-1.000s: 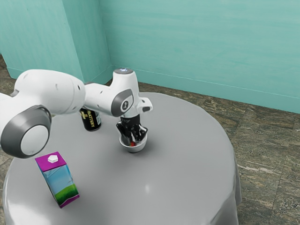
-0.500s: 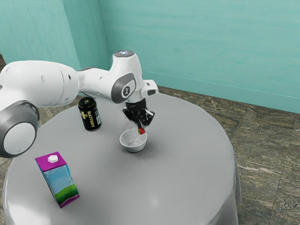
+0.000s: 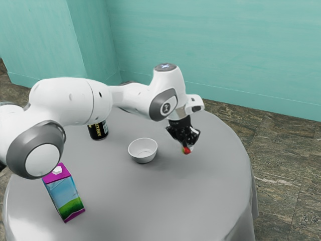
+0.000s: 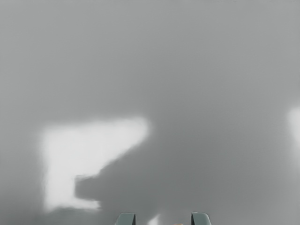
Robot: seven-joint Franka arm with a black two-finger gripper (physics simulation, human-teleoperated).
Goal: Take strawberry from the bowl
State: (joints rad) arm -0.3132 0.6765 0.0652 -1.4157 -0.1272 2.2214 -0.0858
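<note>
Strawberry [image 3: 186, 150] gripped in my pincer [image 3: 187, 146], I've swung from over the bowl [image 3: 142, 158] to clear beside it, probably leaving only set-down.

High exterior, close wrist, common tabletop [image 3: 165, 201]

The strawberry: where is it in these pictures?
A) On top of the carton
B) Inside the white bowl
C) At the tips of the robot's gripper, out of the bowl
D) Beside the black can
C: in the exterior view the red strawberry sits at the tips of the black gripper, out past the white bowl toward that view's right.
</note>
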